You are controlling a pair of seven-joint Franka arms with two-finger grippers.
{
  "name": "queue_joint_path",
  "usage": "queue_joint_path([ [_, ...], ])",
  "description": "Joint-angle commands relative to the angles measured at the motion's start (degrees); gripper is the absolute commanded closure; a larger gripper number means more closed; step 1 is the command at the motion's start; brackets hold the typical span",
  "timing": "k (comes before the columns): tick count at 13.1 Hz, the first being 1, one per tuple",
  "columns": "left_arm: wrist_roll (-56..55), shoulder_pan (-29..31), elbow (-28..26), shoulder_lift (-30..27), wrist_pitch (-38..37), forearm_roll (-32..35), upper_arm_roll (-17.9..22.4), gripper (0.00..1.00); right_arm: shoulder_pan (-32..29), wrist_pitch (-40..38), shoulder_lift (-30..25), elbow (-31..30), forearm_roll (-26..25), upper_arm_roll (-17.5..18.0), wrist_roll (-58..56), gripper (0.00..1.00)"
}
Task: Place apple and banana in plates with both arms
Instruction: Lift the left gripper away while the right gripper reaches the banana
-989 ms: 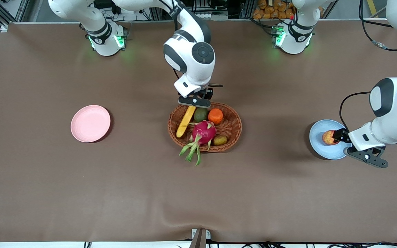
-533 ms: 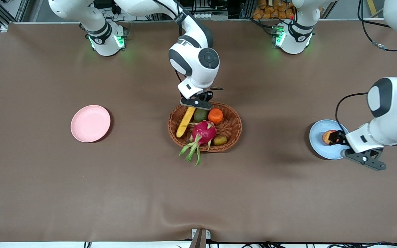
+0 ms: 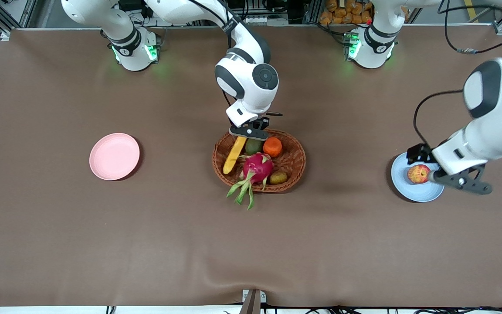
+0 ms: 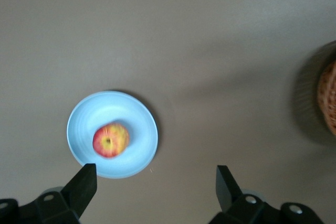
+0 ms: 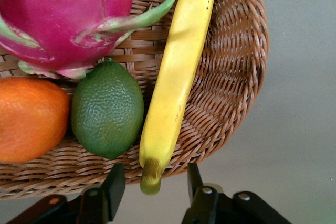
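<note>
Raised since the earlier frame, the left end effector (image 4: pixel 152 182) is spread open above the apple (image 3: pixel 418 174), left on the blue plate (image 3: pixel 408 192). Right end effector (image 5: pixel 152 184) fingers straddle, without gripping, the banana (image 3: pixel 235 153) stem in the basket (image 3: pixel 294 163); the pink plate (image 3: pixel 114 156) is seen mid-left.

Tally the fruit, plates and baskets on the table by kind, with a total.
Apple: 1
Banana: 1
Orange fruit: 1
Green fruit: 1
Dragon fruit: 1
Small olive-brown fruit: 1
Plates, pink plate and blue plate: 2
Basket: 1
Total: 9
</note>
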Motion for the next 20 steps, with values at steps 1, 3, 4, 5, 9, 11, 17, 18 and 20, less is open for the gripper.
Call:
queue_joint_path([
  [1,-3.50,0.06,-1.20,-5.23,-4.77,-0.94,0.87,0.00,0.77,-0.26,1.22,1.90,-1.61,-0.61,1.74,0.51],
  [3,-3.07,2.95,-2.42,-7.42,-7.49,-0.59,0.26,0.00,0.77,-0.26,1.31,1.90,-1.61,-0.61,1.74,0.54],
  [4,-3.33,3.40,-2.95,-8.74,-7.85,-0.50,-0.01,0.00,0.77,-0.26,1.31,1.90,-1.61,-0.61,1.74,0.54],
  [5,-3.51,4.19,-2.96,-9.80,-8.29,-0.41,-0.53,0.00,0.85,-0.26,1.57,1.90,-1.61,-0.61,1.74,0.55],
  [9,-4.04,5.69,-2.43,-14.81,-10.40,-0.50,-1.15,0.00,0.86,-0.26,1.75,1.90,-1.52,-0.61,1.74,0.62],
  [11,-7.01,5.69,-2.34,-15.96,-10.49,-0.50,-1.33,0.00,0.86,-0.26,1.75,1.99,-1.52,-0.52,1.74,0.66],
  [17,-9.66,5.86,-2.96,-18.25,-11.47,0.03,-2.21,0.00,0.68,-0.79,1.58,3.04,-1.34,-0.61,1.57,1.00],
  [18,-9.66,5.86,-2.87,-17.90,-10.85,0.38,-2.21,0.00,0.68,-1.05,1.31,3.21,-1.34,-0.61,1.48,1.00],
  [20,-9.40,6.65,-2.34,-16.23,-9.09,0.38,-2.29,0.00,0.68,-1.93,0.26,3.30,-1.17,-0.61,1.48,1.00],
])
